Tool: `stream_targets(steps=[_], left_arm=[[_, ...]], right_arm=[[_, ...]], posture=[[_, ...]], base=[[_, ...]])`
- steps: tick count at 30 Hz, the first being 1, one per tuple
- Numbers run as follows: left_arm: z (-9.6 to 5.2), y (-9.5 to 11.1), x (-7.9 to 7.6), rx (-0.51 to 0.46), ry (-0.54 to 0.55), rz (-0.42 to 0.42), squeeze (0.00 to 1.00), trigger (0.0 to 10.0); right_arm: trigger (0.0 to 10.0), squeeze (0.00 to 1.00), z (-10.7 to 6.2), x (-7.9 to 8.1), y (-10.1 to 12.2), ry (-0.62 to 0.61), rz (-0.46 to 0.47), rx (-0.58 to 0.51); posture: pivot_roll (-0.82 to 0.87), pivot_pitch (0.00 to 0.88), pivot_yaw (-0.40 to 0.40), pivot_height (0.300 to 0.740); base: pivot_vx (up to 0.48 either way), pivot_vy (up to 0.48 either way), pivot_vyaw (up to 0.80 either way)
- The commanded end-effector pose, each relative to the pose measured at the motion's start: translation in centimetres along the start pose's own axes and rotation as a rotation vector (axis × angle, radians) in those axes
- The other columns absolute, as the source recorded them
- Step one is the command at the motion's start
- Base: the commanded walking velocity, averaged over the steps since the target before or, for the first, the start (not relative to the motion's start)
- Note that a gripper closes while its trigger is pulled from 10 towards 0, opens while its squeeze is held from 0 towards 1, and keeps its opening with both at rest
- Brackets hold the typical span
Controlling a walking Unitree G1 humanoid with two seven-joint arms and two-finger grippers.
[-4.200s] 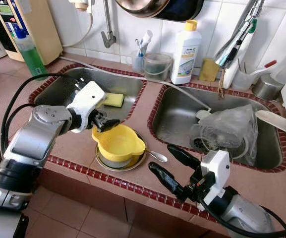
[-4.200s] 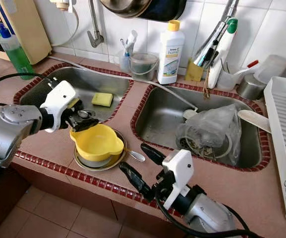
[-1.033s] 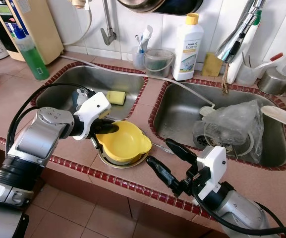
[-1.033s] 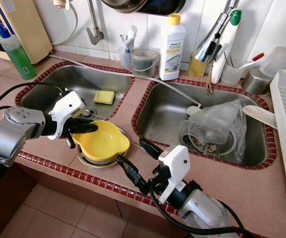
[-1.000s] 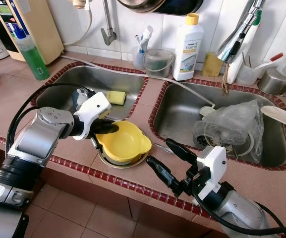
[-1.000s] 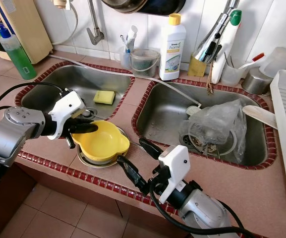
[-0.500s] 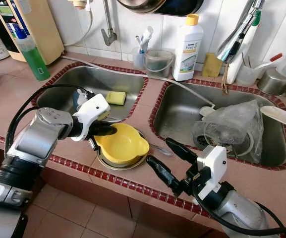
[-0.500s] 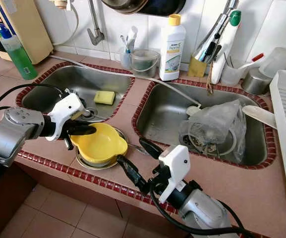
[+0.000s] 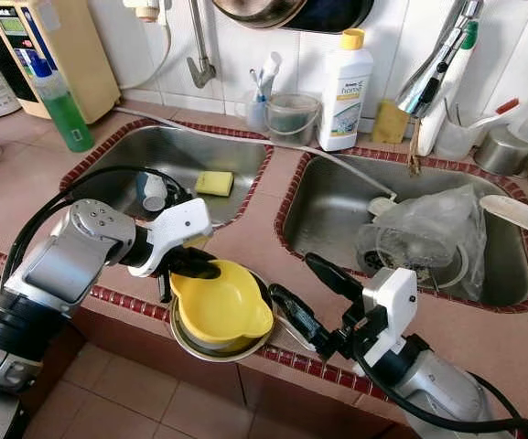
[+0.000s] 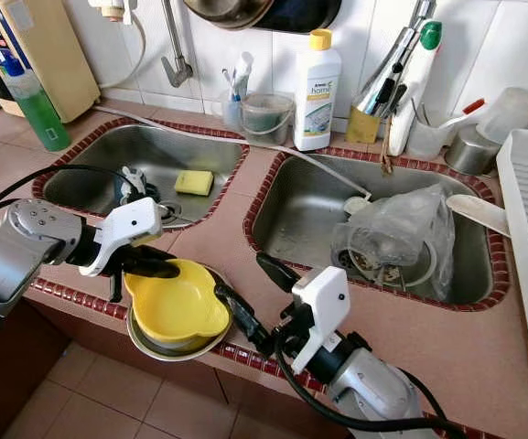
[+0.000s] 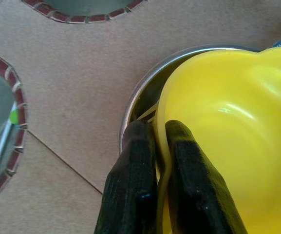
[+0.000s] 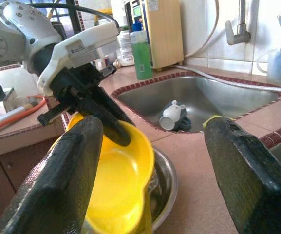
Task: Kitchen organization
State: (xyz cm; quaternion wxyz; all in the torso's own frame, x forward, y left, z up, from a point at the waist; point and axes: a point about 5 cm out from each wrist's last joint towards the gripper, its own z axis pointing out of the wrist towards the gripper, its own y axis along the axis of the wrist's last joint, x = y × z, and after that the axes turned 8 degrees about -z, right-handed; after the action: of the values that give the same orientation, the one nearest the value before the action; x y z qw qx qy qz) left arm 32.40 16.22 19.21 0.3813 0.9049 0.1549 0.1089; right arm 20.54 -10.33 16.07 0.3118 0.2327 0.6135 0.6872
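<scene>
My left gripper (image 9: 193,266) is pinching the yellow bowl (image 9: 220,307) by its 11 o'clock rim. It's nested in a steel bowl (image 10: 167,348) overhanging the counter edge (image 9: 117,299), so the steel one could tip off. My right gripper (image 9: 313,291), at 3 o'clock, is spread wide, empty.

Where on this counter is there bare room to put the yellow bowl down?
Bare tile lies left of the left sink, beside the green bottle, and on the strip between the sinks. The front edge is crowded: left hand gripping the yellow bowl, right hand alongside.
</scene>
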Motion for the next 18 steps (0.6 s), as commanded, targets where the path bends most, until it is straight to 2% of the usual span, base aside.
stream_targets(steps=[1, 14, 18], left_arm=[[-0.1, 0.0, 0.4, 0.019, 0.028, 0.004, 0.00, 10.0], [-0.2, 0.6, 0.8, -0.009, 0.030, -0.024, 0.00, 10.0], [-0.4, 0.9, 1.4, 0.010, 0.045, -0.005, 0.00, 10.0]], right_arm=[[10.0, 0.00, 0.0, 0.1, -0.1, -0.001, -0.001, 0.000], [10.0, 0.00, 0.1, 0.1, -0.1, -0.017, 0.001, -0.006], [10.0, 0.00, 0.2, 0.1, -0.1, -0.018, 0.001, -0.010]], posture=[[-0.06, 0.053, 0.108, 0.740], [-0.06, 0.057, 0.118, 0.740], [-0.05, 0.057, 0.122, 0.740]], base=[[0.000, 0.000, 0.00], [0.000, 0.000, 0.00], [0.000, 0.000, 0.00]])
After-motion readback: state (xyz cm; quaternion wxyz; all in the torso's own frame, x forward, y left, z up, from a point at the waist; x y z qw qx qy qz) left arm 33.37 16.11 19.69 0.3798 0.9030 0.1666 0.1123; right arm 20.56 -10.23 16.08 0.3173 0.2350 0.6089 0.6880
